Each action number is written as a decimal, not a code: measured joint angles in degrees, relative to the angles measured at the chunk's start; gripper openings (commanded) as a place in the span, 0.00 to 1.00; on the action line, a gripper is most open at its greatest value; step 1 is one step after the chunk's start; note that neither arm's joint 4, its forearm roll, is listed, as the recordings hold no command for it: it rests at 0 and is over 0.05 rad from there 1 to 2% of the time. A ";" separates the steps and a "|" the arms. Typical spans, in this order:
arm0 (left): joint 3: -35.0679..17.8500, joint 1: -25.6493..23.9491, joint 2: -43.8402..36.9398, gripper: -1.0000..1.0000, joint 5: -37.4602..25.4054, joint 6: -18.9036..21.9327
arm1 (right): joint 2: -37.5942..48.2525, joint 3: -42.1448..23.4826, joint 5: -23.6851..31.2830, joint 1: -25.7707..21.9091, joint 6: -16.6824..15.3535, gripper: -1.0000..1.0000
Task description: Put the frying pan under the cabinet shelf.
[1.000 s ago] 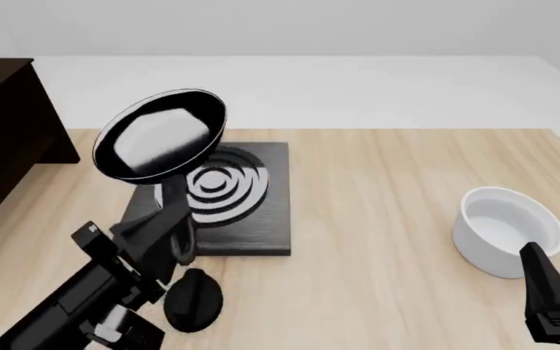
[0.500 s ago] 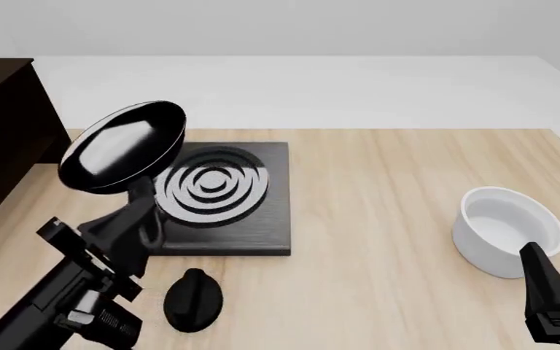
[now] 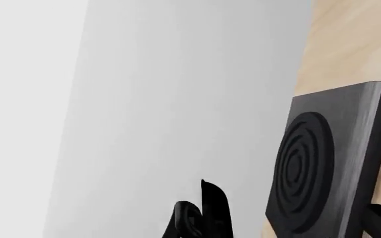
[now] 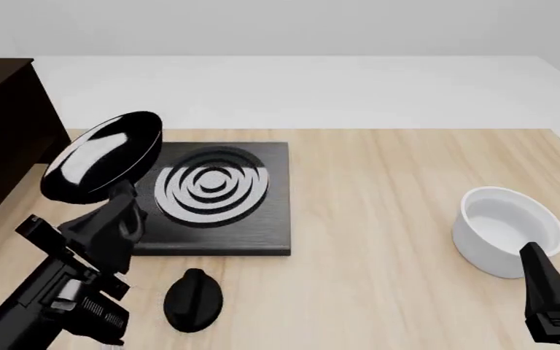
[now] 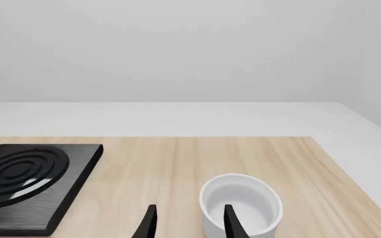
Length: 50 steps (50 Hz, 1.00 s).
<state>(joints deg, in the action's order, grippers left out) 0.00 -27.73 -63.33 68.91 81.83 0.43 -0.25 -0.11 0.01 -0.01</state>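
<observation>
1. Nearest the camera, at the front left of the table (image 4: 407, 189), the left gripper (image 4: 117, 216) held the frying pan (image 4: 103, 156) by its handle, fingers pinched on it, the pan raised in the air and tilted.
2. At the front right, the right gripper (image 5: 187, 220) sat low and idle, its fingers spread with nothing between them, just in front of the white bowl (image 4: 509, 230).
3. Between the arms, a small black knob (image 4: 193, 299) lay on the wood, untouched.
4. Over the last second the pan had travelled leftward: it had hung above the black stove plate (image 4: 214, 197) and by this moment had cleared the plate's left edge, so the rings showed fully.
5. The pan had also tipped further, showing more of its glossy side and less of its grey inside.
6. Farther back on the left stood the dark cabinet shelf (image 4: 3, 138), near the pan but apart from it.
7. Judged from this, the carry was well under way; the pan likely needed lowering and levelling before sliding under the shelf.
</observation>
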 measured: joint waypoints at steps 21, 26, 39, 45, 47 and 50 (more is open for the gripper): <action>0.00 3.05 -0.82 0.00 0.00 -3.87 | 0.00 0.00 0.00 0.00 0.00 1.00; 0.00 3.83 -0.98 0.00 0.01 -4.74 | 0.01 0.00 0.00 0.01 0.00 1.00; 0.00 5.81 -1.41 0.00 0.02 -7.69 | 0.00 0.00 0.00 0.00 -0.01 1.00; 0.00 6.83 -1.73 0.00 0.03 -8.90 | 0.00 0.00 0.00 0.00 0.00 1.00; 0.00 7.17 -1.90 0.00 0.04 -9.27 | 0.00 0.00 0.00 0.00 0.00 1.00; 0.00 7.64 -2.16 0.00 0.03 -9.78 | 0.00 0.00 0.00 0.00 0.00 1.00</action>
<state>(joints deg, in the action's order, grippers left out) 0.00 -20.09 -65.50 68.94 72.04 0.43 -0.25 -0.11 0.01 -0.01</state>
